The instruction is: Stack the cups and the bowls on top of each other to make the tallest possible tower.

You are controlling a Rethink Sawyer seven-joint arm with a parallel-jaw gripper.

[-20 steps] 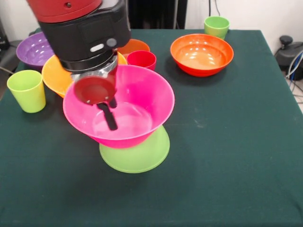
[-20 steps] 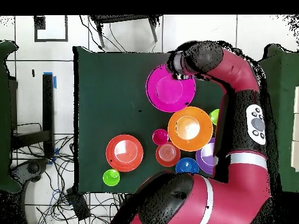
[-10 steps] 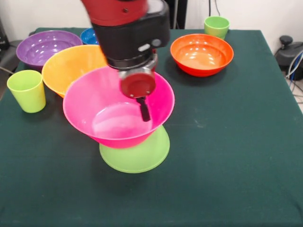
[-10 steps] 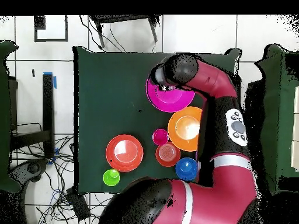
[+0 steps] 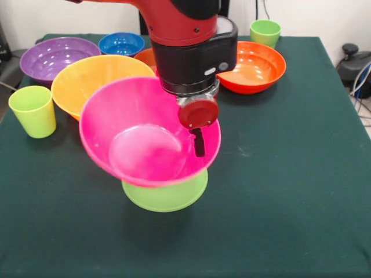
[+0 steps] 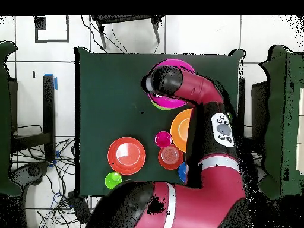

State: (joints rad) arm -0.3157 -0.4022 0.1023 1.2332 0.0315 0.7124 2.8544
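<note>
Right beneath the claw [image 5: 199,146], found the big pink bowl [image 5: 139,145] perched on the lime green bowl [image 5: 165,198], the green one turned rim-down on the table [image 5: 290,202] as a wide, steady foot. Counted only those two in the tower; saw nothing inside the pink bowl. Noted the pink bowl tipped, its rim lower on the claw's side and rising away from it, most likely because the claw bore on that rim just where the black tip reached down inside the wall. Judged the tilt a risk: could slide off the green base if let go crooked.

Could not tell how far apart or together the claw stood, nor whether it clamped the rim or merely touched it; the red wrist hid the rest.

Beyond the claw, just past the arm, spotted the medium orange bowl [image 5: 258,66], apparently the next piece for the tower, and a light green cup [image 5: 265,32] further off. Well away on the high-rim side, logged the yellow-orange bowl [image 5: 93,75], purple bowl [image 5: 49,58], blue bowl [image 5: 120,43] and second green cup [image 5: 32,110].
</note>
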